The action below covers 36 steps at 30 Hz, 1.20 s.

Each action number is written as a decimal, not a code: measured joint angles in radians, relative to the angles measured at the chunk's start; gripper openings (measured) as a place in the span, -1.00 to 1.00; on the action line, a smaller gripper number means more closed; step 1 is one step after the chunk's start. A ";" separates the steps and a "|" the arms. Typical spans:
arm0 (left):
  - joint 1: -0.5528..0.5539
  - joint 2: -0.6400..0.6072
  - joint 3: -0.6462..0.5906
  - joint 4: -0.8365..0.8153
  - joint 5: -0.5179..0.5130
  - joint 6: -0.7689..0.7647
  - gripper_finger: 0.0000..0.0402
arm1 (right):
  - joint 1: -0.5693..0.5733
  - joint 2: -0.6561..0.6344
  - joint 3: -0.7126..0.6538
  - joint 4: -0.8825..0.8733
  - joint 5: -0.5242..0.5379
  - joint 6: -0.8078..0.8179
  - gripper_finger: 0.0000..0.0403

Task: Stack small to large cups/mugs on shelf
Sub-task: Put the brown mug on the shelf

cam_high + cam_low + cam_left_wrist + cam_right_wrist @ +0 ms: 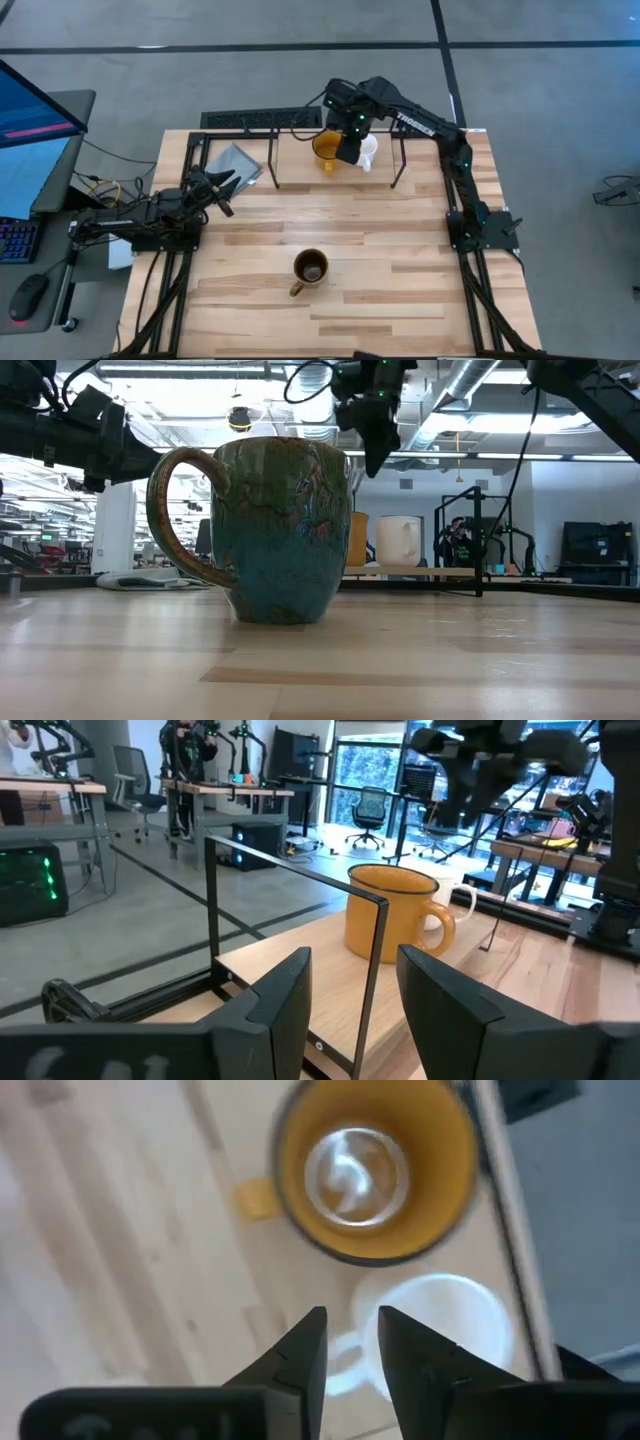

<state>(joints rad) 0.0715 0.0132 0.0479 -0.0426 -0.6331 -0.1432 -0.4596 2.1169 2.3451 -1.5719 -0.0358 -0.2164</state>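
Observation:
The yellow-orange mug (325, 150) and the small white mug (369, 150) stand side by side on their bases at the table's far edge, within the outline of the black rod shelf (272, 160). My right gripper (350, 148) hovers over them, pointing down, mostly shut and empty. In the right wrist view its fingertips (352, 1330) are above the white mug's handle and near rim. The blue-green mug (310, 268) stands upright at the table's near middle. My left gripper (225, 190) waits open at the left side.
A flat black slotted strip (255, 120) lies beyond the far edge. A grey sheet (235, 165) lies by the left gripper. The shelf's thin rods (375, 970) stand between the left gripper and the yellow mug (390, 915). Bare wood lies around the blue-green mug (275, 530).

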 joint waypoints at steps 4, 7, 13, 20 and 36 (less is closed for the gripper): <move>0.000 0.000 0.000 0.000 0.000 0.000 -0.31 | 0.029 -0.042 0.002 0.001 -0.065 0.020 -0.44; 0.000 0.000 0.000 0.000 0.000 -0.001 -0.31 | 0.049 -0.077 0.002 0.001 -0.064 0.037 -0.44; 0.000 0.000 0.000 0.000 0.000 0.000 -0.31 | 0.063 -0.205 0.002 0.001 -0.059 0.068 -0.44; 0.000 0.000 0.000 0.000 0.000 -0.001 -0.31 | 0.061 -0.367 0.002 0.001 0.018 0.096 -0.44; 0.000 0.000 0.000 0.000 0.001 -0.054 -0.31 | 0.267 -0.806 -0.403 0.146 0.329 0.261 -0.44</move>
<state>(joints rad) 0.0719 0.0132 0.0478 -0.0429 -0.6319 -0.1974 -0.1927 1.3110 1.9419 -1.4258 0.2932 0.0444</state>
